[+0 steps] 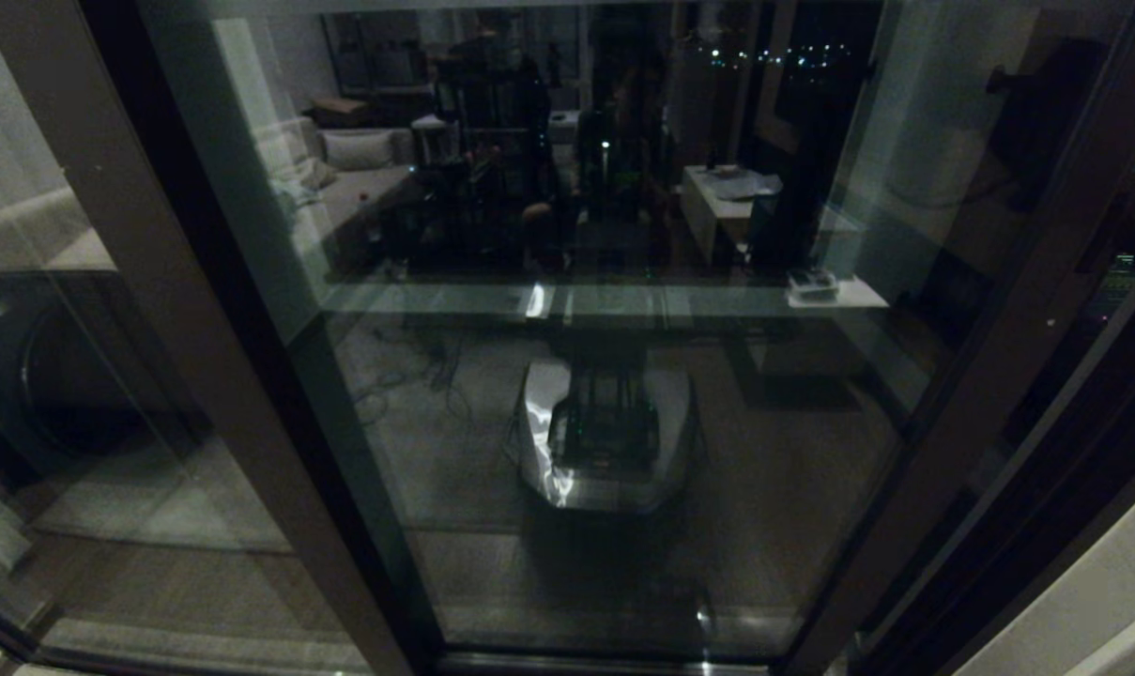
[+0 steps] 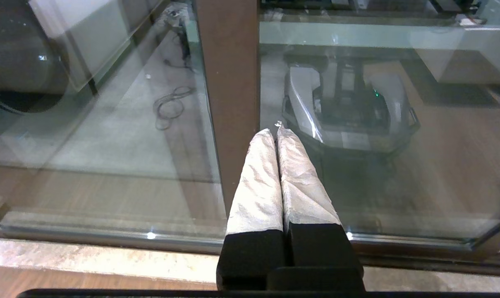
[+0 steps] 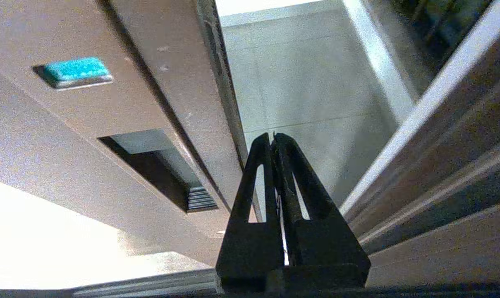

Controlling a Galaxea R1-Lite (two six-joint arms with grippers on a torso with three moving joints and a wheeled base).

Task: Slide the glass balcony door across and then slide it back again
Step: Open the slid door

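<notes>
The glass balcony door (image 1: 605, 282) fills the head view, a tall reflective pane between dark brown stiles. Its edge stile (image 3: 121, 124) shows in the right wrist view with a recessed handle slot (image 3: 150, 165) and a small teal insert (image 3: 74, 70). My right gripper (image 3: 271, 134) is shut with nothing in it. It points into the gap between that stile's edge and the brown door jamb (image 3: 440, 165). My left gripper (image 2: 274, 130), with white-wrapped fingers, is shut and empty. Its tips are close to the glass, next to a plain brown stile (image 2: 229, 82). Neither gripper shows in the head view.
A pale tiled surface (image 3: 307, 82) lies beyond the gap. The metal bottom track (image 2: 109, 238) and a stone sill (image 2: 88, 260) run below the left gripper. The glass mirrors my own base (image 1: 605, 441) and the room. Behind the left pane stands a dark round-fronted appliance (image 1: 51, 376).
</notes>
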